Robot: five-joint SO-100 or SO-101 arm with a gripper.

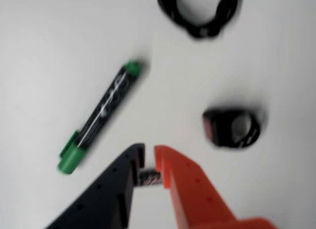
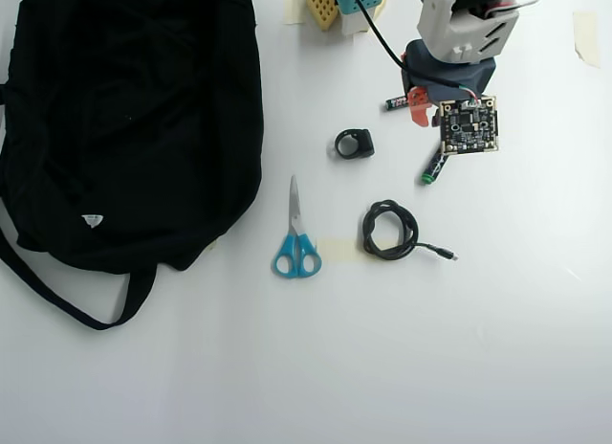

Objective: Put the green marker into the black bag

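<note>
From my remote station, the wrist view shows my gripper [image 1: 149,165] well above the white table [image 1: 44,51], its black finger and orange finger drawn narrow, with a small dark, pale-flecked object [image 1: 149,177] lying on the table beneath them; they do not grip it. Just to the left of the fingertips in that view lies the green marker [image 1: 100,116], flat on the table and apart from the gripper, its long axis diagonal: the bright green cap points to the lower left, the small green end to the upper right. Pale markings run along its dark barrel, but they are too blurred to read. In the overhead view only the marker's green end [image 2: 429,175] shows clearly, poking out below the arm's bare circuit board [image 2: 468,124]. A black ring-shaped clip [image 1: 232,128] rests to the gripper's right in the wrist view, and a coiled black cable [image 1: 200,12] lies beyond it at the top edge. In the overhead view, blue-handled scissors [image 2: 295,243] lie farther out, blades pointing up, and the black bag [image 2: 134,119], carrying a small white tag with no legible writing, fills the upper left, well apart from the marker.
</note>
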